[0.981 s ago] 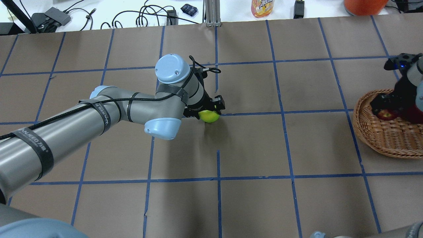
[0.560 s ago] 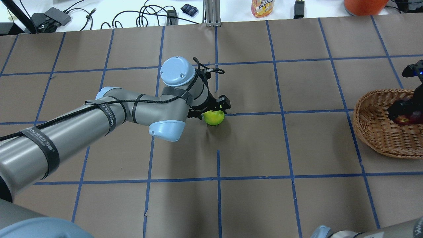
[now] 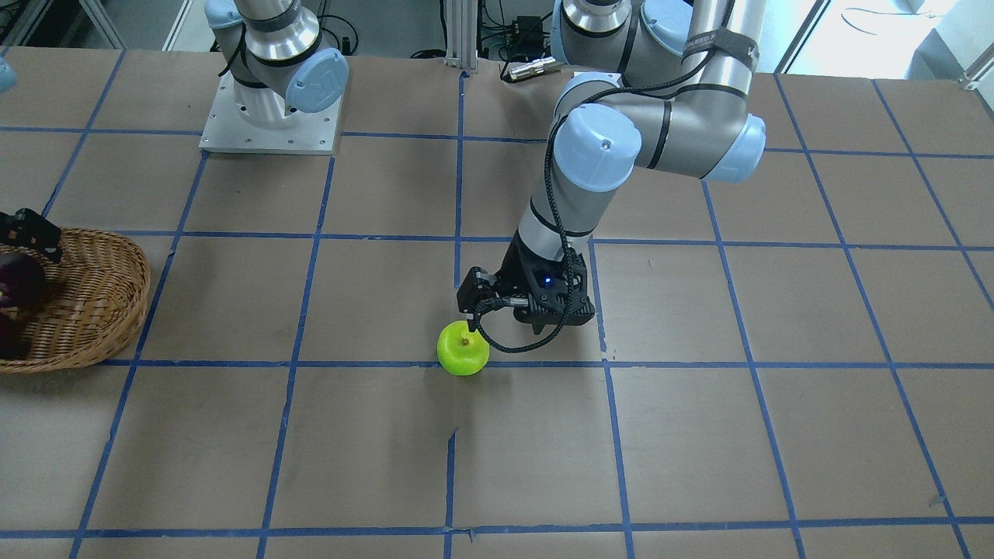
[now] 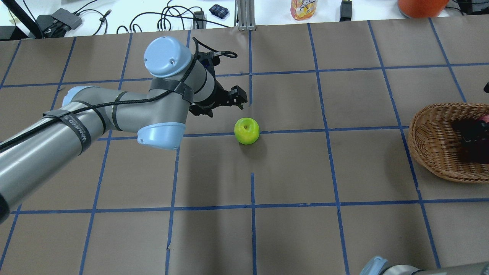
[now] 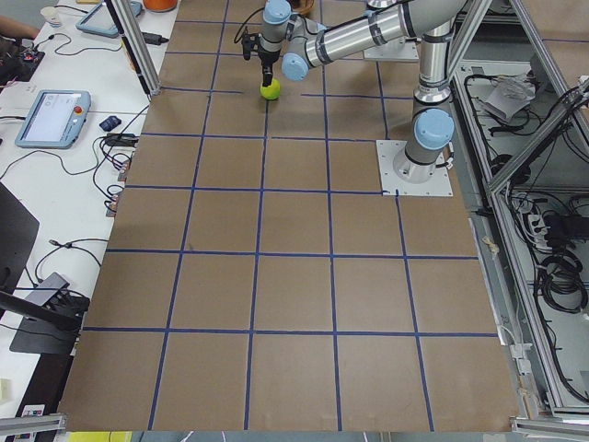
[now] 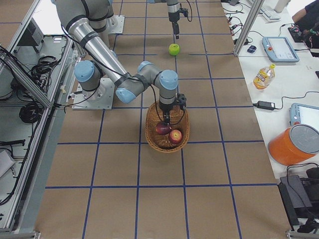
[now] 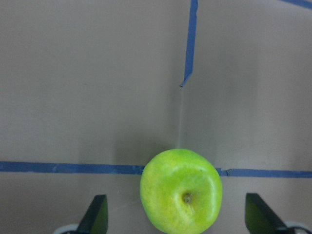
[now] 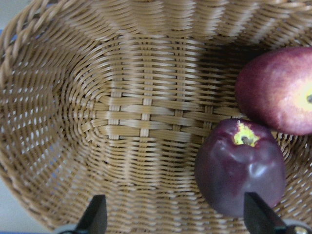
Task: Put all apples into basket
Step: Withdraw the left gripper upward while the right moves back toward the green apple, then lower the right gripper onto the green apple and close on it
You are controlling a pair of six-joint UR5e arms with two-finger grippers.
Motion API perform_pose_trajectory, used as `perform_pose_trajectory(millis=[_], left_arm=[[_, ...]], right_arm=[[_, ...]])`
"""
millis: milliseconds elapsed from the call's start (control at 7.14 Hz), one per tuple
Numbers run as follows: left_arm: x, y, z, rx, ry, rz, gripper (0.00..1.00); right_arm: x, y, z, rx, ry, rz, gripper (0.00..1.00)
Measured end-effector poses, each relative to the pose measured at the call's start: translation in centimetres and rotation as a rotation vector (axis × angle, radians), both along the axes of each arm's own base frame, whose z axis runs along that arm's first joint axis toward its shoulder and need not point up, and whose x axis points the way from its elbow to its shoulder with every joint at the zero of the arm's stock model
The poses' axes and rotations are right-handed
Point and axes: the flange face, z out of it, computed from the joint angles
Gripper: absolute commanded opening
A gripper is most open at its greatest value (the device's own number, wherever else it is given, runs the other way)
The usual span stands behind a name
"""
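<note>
The lime green apple stands alone on the table, stem dimple up. My left gripper hovers raised just behind it, open. Its fingertips stand wide above the apple without touching it. At the table's right end, the wicker basket holds a dark purple apple and a red apple side by side. My right gripper hangs open over the basket's inside with nothing in it.
Blue tape lines grid the brown table cover. Beyond the far edge lie cables, a drink bottle and an orange container. The right arm's base plate is bolted to the table on the robot's side.
My left gripper has lifted off the green apple; the apple stays on the table. My right gripper has shifted right over the basket.
</note>
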Motion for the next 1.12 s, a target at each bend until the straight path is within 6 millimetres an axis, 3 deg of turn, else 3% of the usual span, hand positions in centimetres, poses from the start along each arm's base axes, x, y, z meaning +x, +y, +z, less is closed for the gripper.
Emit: perform_pose_trajectory(millis=[140, 280, 560, 700, 1121], left_arm=[[1.5, 0.6, 3.1, 0.012, -0.034, -0.010, 1.00], [3.3, 1.4, 7.0, 0.020, -0.108, -0.056, 1.00], [6.3, 4.2, 14.8, 0.063, -0.259, -0.148, 1.00], [7.2, 5.1, 16.4, 0.083, -0.293, -0.154, 1.00], [8.1, 5.1, 16.8, 0.114, -0.306, -0.158, 1.00]], right_arm=[[2.3, -1.0, 2.3, -0.043, -0.025, 0.008, 1.00], [6.6, -3.2, 4.5, -0.109, -0.063, 0.052, 1.00], [18.3, -7.2, 6.9, -0.157, -0.126, 0.008, 1.00], [24.7, -8.4, 6.9, -0.151, -0.151, -0.059, 1.00], [44.6, -12.8, 4.9, -0.116, -0.184, -0.263, 1.00]])
